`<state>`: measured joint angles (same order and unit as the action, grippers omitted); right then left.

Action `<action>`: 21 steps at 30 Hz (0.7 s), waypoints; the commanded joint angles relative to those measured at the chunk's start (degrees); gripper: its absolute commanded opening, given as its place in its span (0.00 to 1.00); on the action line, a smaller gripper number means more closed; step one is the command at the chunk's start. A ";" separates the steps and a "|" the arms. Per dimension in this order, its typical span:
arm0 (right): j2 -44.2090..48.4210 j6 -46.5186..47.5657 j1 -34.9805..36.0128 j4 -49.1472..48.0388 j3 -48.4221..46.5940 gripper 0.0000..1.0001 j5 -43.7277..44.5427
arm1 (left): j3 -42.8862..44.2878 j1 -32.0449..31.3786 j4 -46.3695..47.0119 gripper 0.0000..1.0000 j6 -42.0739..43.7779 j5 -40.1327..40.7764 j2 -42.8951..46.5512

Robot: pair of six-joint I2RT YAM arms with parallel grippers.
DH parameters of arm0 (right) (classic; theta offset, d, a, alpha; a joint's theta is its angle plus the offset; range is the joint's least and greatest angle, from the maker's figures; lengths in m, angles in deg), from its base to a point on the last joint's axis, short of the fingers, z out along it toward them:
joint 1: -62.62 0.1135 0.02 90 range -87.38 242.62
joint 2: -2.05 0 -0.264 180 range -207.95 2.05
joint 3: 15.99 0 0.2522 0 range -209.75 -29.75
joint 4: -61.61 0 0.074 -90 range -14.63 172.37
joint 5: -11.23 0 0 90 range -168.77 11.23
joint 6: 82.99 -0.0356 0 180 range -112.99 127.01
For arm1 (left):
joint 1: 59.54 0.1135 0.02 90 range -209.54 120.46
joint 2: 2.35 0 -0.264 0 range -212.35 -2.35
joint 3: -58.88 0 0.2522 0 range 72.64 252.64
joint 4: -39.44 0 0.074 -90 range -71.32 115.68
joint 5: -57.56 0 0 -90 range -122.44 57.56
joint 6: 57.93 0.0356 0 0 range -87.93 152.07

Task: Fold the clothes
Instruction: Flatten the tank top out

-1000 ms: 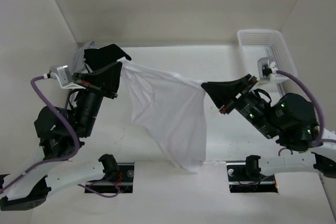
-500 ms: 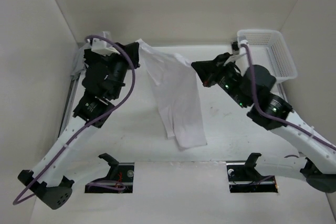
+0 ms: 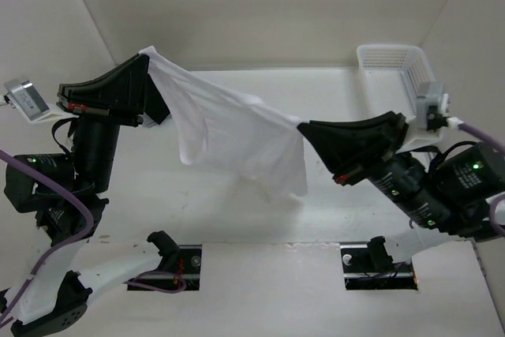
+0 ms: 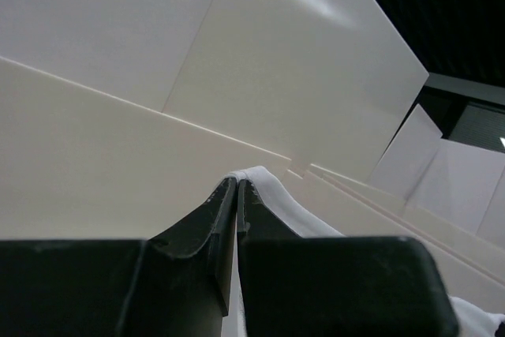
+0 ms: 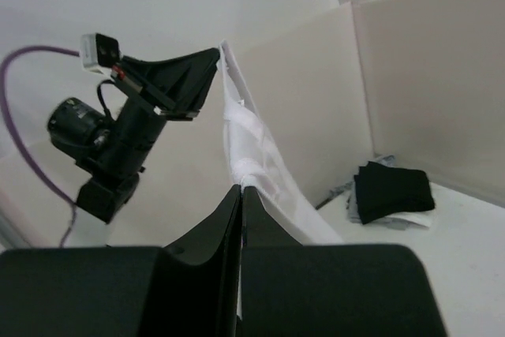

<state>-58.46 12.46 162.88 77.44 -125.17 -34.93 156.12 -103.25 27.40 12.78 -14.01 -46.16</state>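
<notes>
The clothes are one thin white garment (image 3: 237,136), lifted off the table and stretched between both arms, its loose part hanging toward the middle. My left gripper (image 3: 144,54) is shut on its upper left corner; in the left wrist view the white hem (image 4: 264,183) wraps over the closed fingertips (image 4: 237,181). My right gripper (image 3: 303,125) is shut on the garment's right edge. The right wrist view shows the cloth (image 5: 260,155) running from its closed tips (image 5: 241,187) up to the left gripper (image 5: 217,51).
A white plastic basket (image 3: 398,69) stands at the back right corner. A folded black garment (image 5: 392,191) lies on grey cloth at the back left, seen from the right wrist. White walls enclose the table (image 3: 331,92) on three sides.
Both arms have pulled back and spread apart, raising the garment. It hung narrow between close grippers half a second ago and is now stretched wide and higher.
</notes>
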 commanded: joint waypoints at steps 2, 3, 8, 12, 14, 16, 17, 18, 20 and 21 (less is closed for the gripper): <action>-0.58 9.25 -5.44 -7.60 1.35 0.01 6.80 | 0.82 0.15 -0.75 0.02 2.85 1.78 -0.74; -0.23 7.22 -7.83 -7.25 2.94 0.01 5.31 | 0.02 0.33 -0.49 0.02 2.85 1.78 -1.01; 0.57 -13.61 -33.31 -1.72 14.02 0.01 -15.77 | -11.83 6.46 3.63 0.05 2.33 1.96 -7.24; -9.58 -27.83 -57.27 -1.36 16.67 0.01 -36.22 | -15.89 18.48 8.82 0.06 -3.10 -4.86 -18.63; -19.24 -31.19 -65.47 -1.80 13.43 0.01 -42.84 | -13.63 24.46 10.14 0.06 -7.14 -10.75 -26.54; -26.62 -32.60 -69.69 -1.11 8.97 0.01 -45.14 | -8.54 28.79 10.85 0.07 -10.40 -14.82 -36.47; -34.59 -33.66 -73.30 0.03 2.93 0.01 -46.37 | -3.03 30.98 10.24 0.09 -11.72 -15.62 -44.35; -38.94 -34.71 -74.90 1.52 -0.96 0.03 -46.56 | -0.80 31.53 9.72 0.11 -12.08 -15.71 -47.04; -45.52 -36.64 -77.27 4.50 -7.71 0.10 -46.99 | 5.51 32.58 6.48 0.22 -12.44 -15.54 -53.36; -47.49 -37.26 -77.81 5.48 -9.68 0.15 -47.09 | 6.07 32.67 6.11 0.24 -12.44 -15.45 -53.74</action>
<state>-101.93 -18.86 88.16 80.41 -125.17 -76.74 154.20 -71.69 33.02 3.47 -26.27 -99.82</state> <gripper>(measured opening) 0.088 0.199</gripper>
